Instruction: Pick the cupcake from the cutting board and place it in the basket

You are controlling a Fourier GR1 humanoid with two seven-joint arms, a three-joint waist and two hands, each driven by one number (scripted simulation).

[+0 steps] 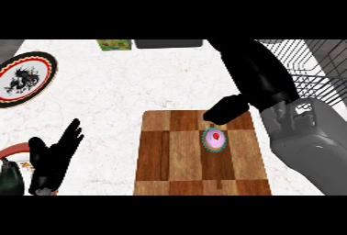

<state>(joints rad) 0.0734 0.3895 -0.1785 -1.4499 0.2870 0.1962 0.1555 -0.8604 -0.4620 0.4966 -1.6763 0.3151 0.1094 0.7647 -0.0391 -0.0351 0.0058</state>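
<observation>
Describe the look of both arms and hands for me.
Both hands are plain black. The left hand is slim with long, tapering fingers, and the right hand shows as a bulky dark mass. The right forearm is a boxy grey shell with recessed panels. No cables or markings show.

White marbled counter point(136, 87) observed; a chequered wooden cutting board point(169, 156) is laid on it right of centre, toward the lower edge; a round plate point(24, 79) with a red-and-black rim is set at far left; a green box point(114, 44) and a dark grey slab point(168, 43) are seen at the top edge; a wire basket point(318, 64) is placed at upper right.
</observation>
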